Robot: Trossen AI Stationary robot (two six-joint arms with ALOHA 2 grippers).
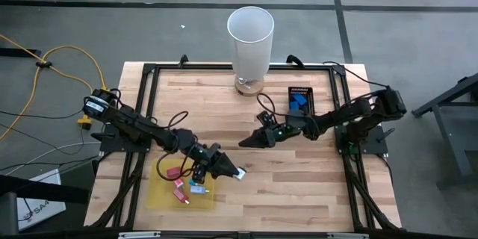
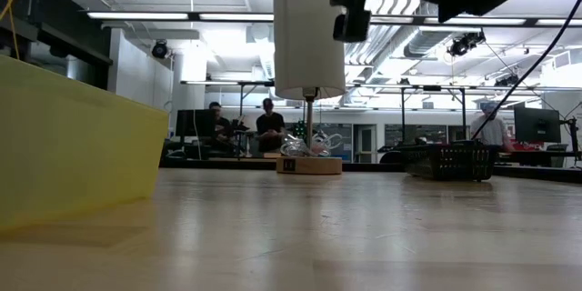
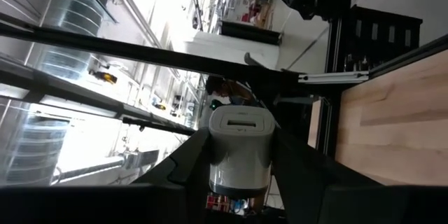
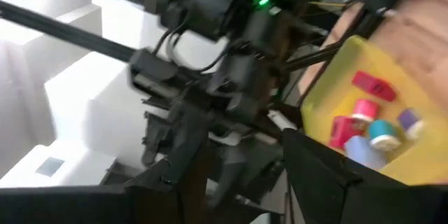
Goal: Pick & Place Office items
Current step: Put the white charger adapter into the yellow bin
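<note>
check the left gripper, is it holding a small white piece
Yes, in the left wrist view the left gripper has its dark fingers closed on a small whitish piece.

The left pincer [image 1: 233, 172] held a small whitish block [image 3: 239, 147] between its fingers, just beyond the yellow bin [image 1: 160, 193], where small red, pink and teal pieces [image 1: 183, 184] crowded the space directly behind it. Ahead of it, the pale wooden bench [image 1: 299, 187] lay bare. The right pincer [image 1: 246, 143] hung close by, its fingers parted with nothing between them. Behind that pincer sat a small black tray [image 1: 301, 99], and to its side rose the tall white cylinder [image 1: 250, 41] on its wooden base.
</note>
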